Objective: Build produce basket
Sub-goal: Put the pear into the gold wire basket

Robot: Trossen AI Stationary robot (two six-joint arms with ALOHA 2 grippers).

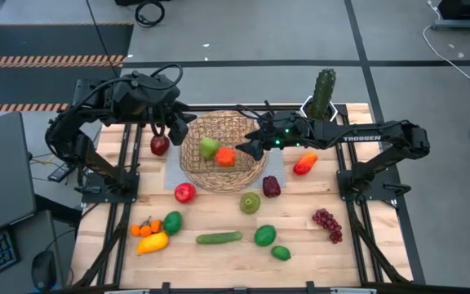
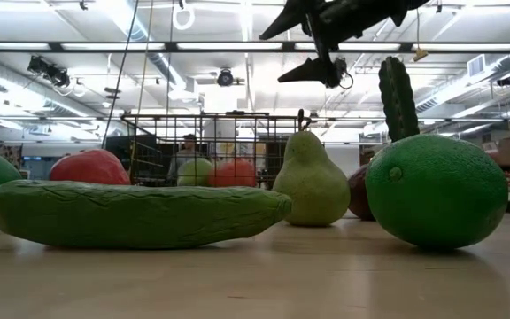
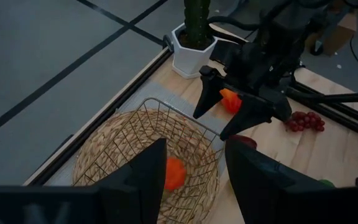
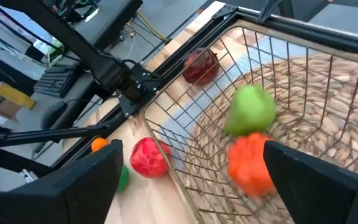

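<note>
My counter (image 1: pixel 219 257) is the biggest thing here, pale wood. On it, toward the far side, sits one wire basket (image 1: pixel 223 151) on a round wicker mat (image 1: pixel 172 173). Behind the basket's right side stands one cactus (image 1: pixel 324 92) in a white pot (image 1: pixel 310 109).

My right claw (image 1: pixel 247 145) hangs over the basket's right rim, fingers spread wide with nothing between them. My left claw (image 1: pixel 172 126) hovers at the basket's left edge, partly open and holding nothing.

Inside the basket lie two pieces: one green fruit (image 4: pixel 250 109) and one orange piece (image 4: pixel 249 163), touching each other.

Out on the counter I count one cucumber (image 1: pixel 218 238) near the front, one bunch of purple grapes (image 1: pixel 327 223) to the right, two red apples (image 1: pixel 160 144) (image 1: pixel 185 193) left of the basket, one green pear (image 1: pixel 250 202), one dark plum (image 1: pixel 271 186) just beside the basket, one orange-red piece (image 1: pixel 304 163) under my right arm, one yellow mango (image 1: pixel 152 242), three round green fruits (image 1: pixel 172 222) (image 1: pixel 265 235) (image 1: pixel 280 253), and a small cluster of oranges (image 1: pixel 144 229) whose number I cannot tell.
</note>
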